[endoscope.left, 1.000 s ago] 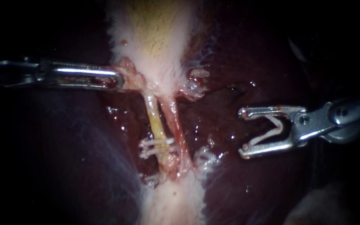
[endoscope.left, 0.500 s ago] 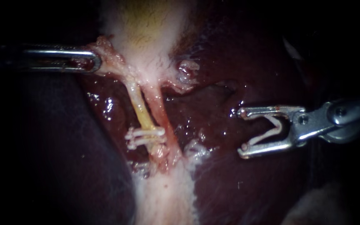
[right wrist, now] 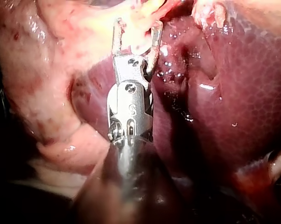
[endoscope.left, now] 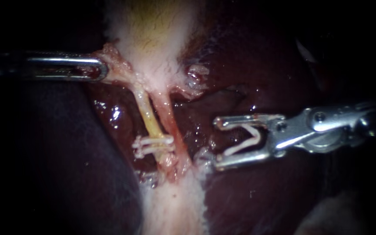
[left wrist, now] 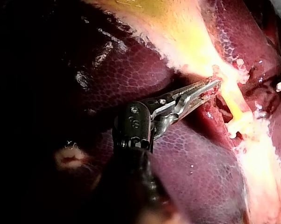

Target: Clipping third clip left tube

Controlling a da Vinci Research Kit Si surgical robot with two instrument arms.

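**Silver jaws beside the wet red liver**

The right instrument (right wrist: 136, 31) points toward twelve o'clock. Its two silver jaws stand apart and hold a thin white clip (right wrist: 149, 56) between them. At twelve o'clock, right at the tips, there is soft yellow-white tissue (right wrist: 140, 14). The dark red liver (right wrist: 234, 102) lies from the jaws' three o'clock round to five o'clock, and it is wet and shiny. Pale pink tissue (right wrist: 38, 79) lies from nine o'clock round to seven o'clock. The dark shaft runs back toward six o'clock.

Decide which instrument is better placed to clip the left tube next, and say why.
The right instrument: its jaws hold a spread clip and point at the left tube. The left instrument is busy, its jaws shut on tissue.
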